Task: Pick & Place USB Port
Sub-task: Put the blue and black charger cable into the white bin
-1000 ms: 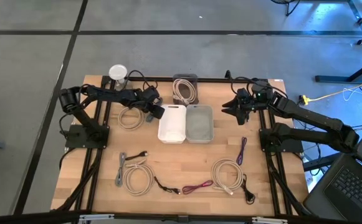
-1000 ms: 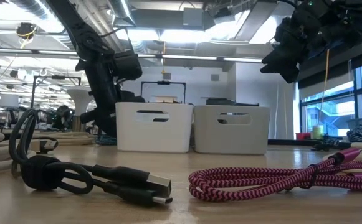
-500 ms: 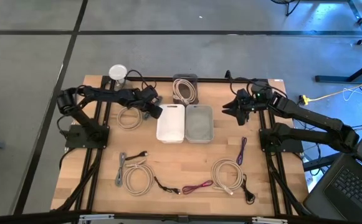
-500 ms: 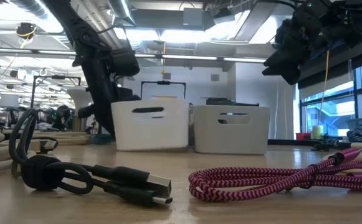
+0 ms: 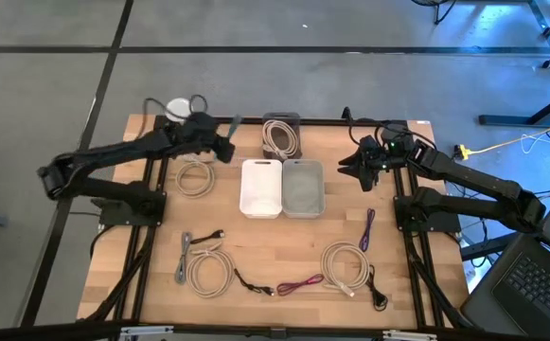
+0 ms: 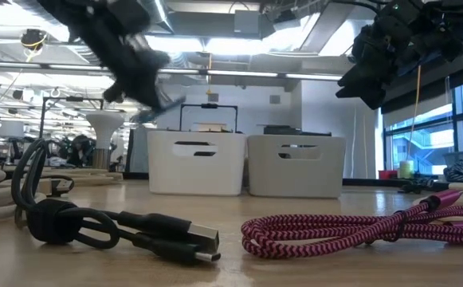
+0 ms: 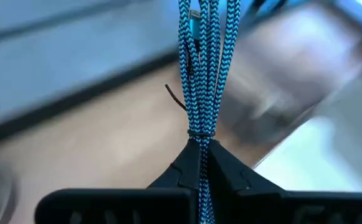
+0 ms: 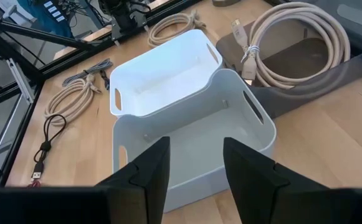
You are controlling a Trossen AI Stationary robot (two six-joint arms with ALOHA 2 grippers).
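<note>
Left end effector [image 7: 200, 163] clenched on blue cable [image 7: 202, 68], up above surface [image 5: 284, 246]. Right end effector [image 8: 193, 168] released to the right of white bins [image 8: 168, 87].

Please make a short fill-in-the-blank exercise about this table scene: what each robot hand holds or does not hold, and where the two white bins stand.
1. The left hand is shut on a blue braided ____.
2. The right hand is open and holds ____.
3. The two white bins stand side by side, and both are ____.
4. The dark tray behind the bins holds a coiled ____ cable.

Missing words: cable; nothing; empty; beige
</note>
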